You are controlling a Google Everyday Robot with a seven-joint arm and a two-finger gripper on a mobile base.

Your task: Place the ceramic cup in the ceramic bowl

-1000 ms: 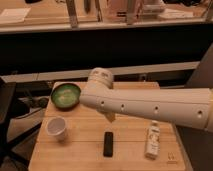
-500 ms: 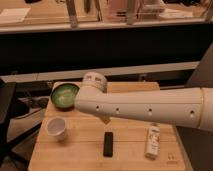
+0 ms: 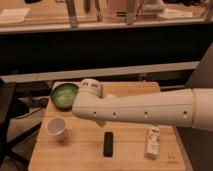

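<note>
The white arm (image 3: pixel 150 107) has slid a little further toward 7 o'clock than half a second ago, and its rounded leading end now sits lower over the tabletop (image 3: pixel 80 156). The ceramic cup, ceramic bowl and other items have not moved. The tool (image 3: pixel 86 106) is at that leading end, between bowl and cup, but the arm's smooth shell covers it, so I cannot tell how open it is or whether it holds anything.

The ceramic cup (image 3: pixel 56 128), small, white and wide-mouthed, stands upright at 8 o'clock on the pale planked wood. The ceramic bowl (image 3: pixel 64 95), round, glossy green with a dark rim, sits at 10 o'clock. A flat black bar (image 3: pixel 108 144) lies at 6 o'clock and a white bottle (image 3: pixel 152 142) at 4 o'clock.
</note>
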